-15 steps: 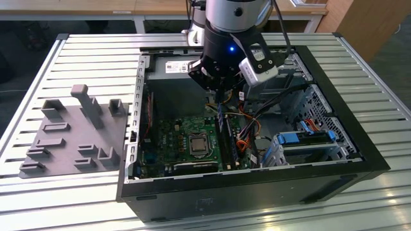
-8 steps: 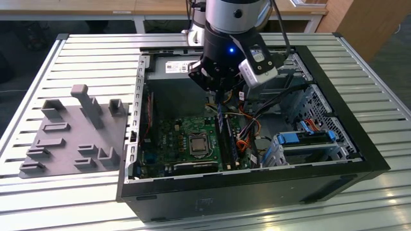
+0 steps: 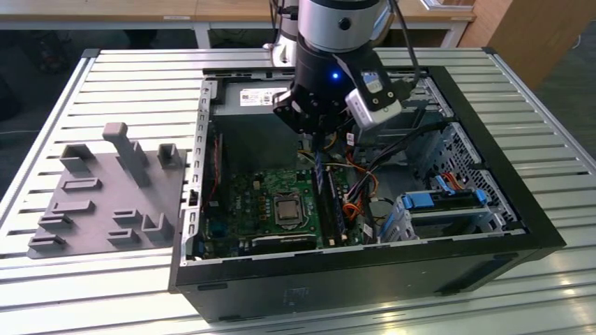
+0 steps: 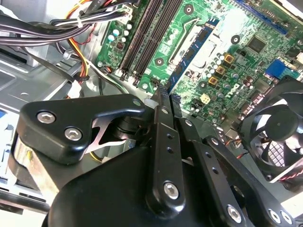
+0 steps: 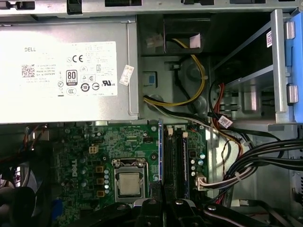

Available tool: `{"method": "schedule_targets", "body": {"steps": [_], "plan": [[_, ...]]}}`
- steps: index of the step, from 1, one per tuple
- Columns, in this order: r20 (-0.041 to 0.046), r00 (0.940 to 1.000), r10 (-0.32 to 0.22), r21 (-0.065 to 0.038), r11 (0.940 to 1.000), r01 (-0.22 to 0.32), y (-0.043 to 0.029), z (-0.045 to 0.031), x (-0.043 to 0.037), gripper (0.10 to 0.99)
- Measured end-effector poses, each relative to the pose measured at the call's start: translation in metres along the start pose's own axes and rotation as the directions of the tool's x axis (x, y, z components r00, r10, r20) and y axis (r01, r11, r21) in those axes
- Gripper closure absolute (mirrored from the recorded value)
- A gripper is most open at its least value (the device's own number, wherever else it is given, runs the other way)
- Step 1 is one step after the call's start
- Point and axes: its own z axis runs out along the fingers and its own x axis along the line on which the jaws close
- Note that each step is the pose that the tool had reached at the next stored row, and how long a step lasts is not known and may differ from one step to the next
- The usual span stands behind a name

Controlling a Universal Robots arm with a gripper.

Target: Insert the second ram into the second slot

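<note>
My hand (image 3: 315, 139) is clamped on the second ram (image 5: 160, 151), held edge-down over the slots just beside the processor socket (image 5: 129, 182). There's a white printed label (image 5: 68, 68) on the power supply.

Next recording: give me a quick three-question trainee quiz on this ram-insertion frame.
1. True or false: the grey moulded fixture plate lies outside the black computer case, on the slatted metal table.
2. The tool grips: A a yellow cable, B the thin blue circuit-board stick, C a fan.
3. Name the silver box with the white label beside the green motherboard.
Key: 1 true; 2 B; 3 the power supply.
</note>
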Motion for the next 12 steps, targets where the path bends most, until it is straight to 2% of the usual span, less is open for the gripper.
{"method": "schedule_targets", "body": {"steps": [7, 8, 12], "plan": [[-0.0022, 1.0, 0.0, 0.0, 1.0, 0.0, -0.0001, 0.0032, 0.0, 0.949], [-0.004, 1.0, -0.006, 0.0, 1.0, 0.006, -0.0007, 0.0082, 0.0, 0.949], [-0.0055, 0.9987, -0.05, 0.0, 0.9988, 0.05, -0.0008, 0.0118, 0.0, 0.949]]}}
